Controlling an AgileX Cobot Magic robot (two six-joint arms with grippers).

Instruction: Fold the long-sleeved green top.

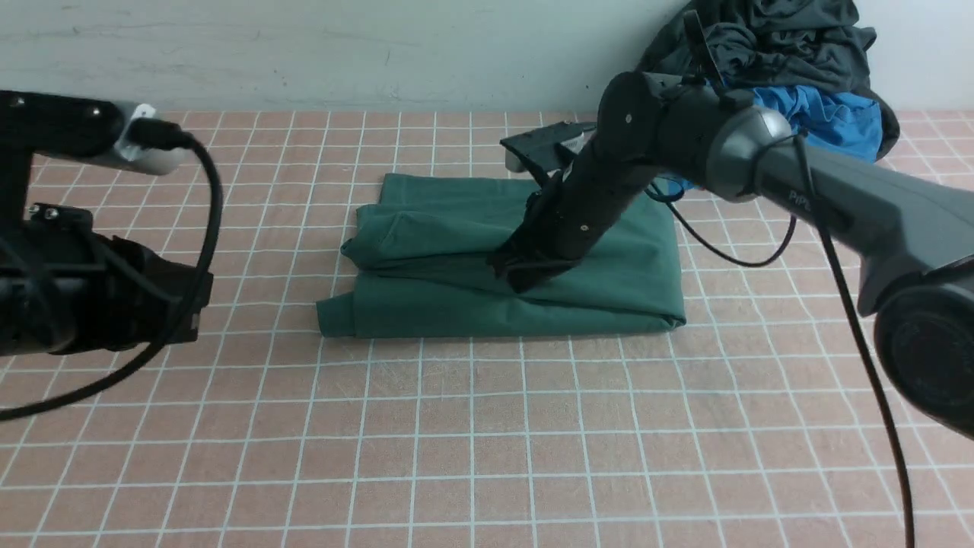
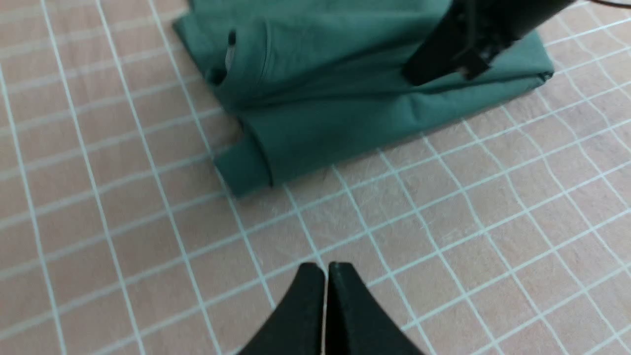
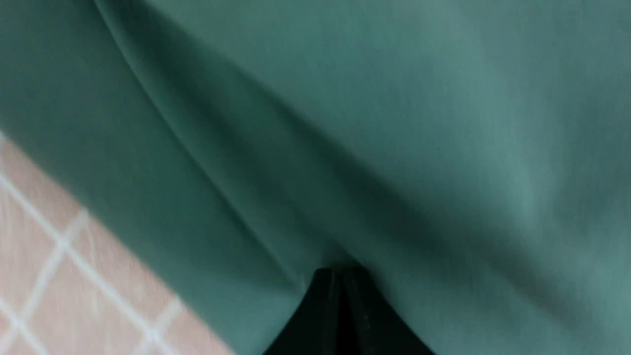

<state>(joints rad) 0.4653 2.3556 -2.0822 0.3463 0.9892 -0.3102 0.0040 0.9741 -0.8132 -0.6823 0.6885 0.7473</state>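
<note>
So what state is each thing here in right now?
Top: folded into a rough rectangle, lying flat.
Left gripper: shut, empty, clear of the top.
Right gripper: shut, tips down on the top; whether it pinches cloth is unclear.
Clothes pile: heaped, unfolded.

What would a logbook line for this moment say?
right gripper: shut, tips on folded green top | left gripper: shut, clear of it

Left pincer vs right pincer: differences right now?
The left pincer hangs over the table, off the cloth; the right pincer is down on the green top, and whether it pinches cloth is unclear. The left pincer sits back at the left side; the right pincer reaches the top's middle. Shared: both black, jaws shut.
</note>
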